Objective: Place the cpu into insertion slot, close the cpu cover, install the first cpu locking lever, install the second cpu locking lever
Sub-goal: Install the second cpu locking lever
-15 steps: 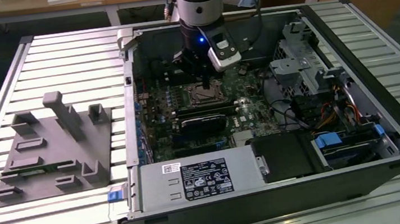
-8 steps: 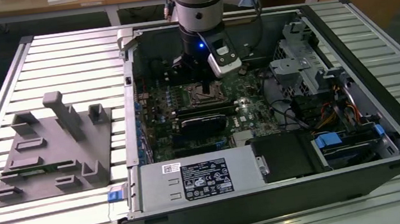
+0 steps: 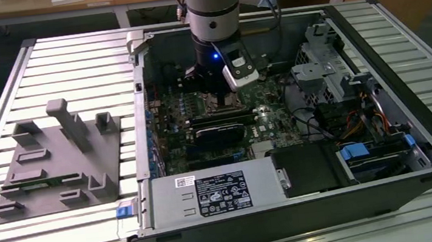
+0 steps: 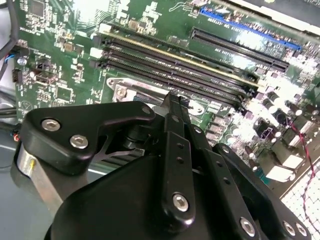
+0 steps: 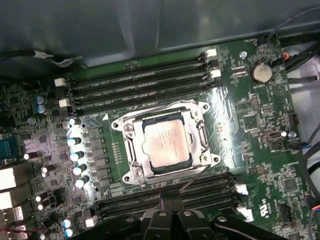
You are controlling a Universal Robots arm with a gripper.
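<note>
Gripper (image 5: 172, 202) of black jointed metal: fingertips drawn together into a narrow tip, nothing seen between them, poised just beside the socket's edge among the long black memory slots (image 5: 175, 192) in the first wrist view. In the second wrist view the same gripper (image 4: 172, 102) reaches down to the silver rim of the socket.

Small square cpu with pale silvery-grey metal top (image 5: 166, 145) lies flat in the square black insertion slot (image 5: 131, 172). Thin silver metal cpu cover (image 5: 195, 131) is down over it, framing the chip through its window. One thin wire locking lever (image 5: 192, 181) stands out at an angle from the socket's corner nearest the fingertips; whether it is latched cannot be told.

Green motherboard (image 5: 250, 125) carries the socket, with further memory slots (image 5: 140, 82) on its far side and a round silver coin battery (image 5: 260, 73).

Open black and grey computer case (image 3: 418, 180) lies on its side on the slatted metal bench (image 3: 54, 60), towards the exterior view's right, holding the motherboard, a power supply box (image 3: 212, 194) and blue-tabbed drive bays (image 3: 363, 156). Grey moulded fixture tray (image 3: 54, 167) sits on the bench towards the exterior view's left, well apart from the case.
</note>
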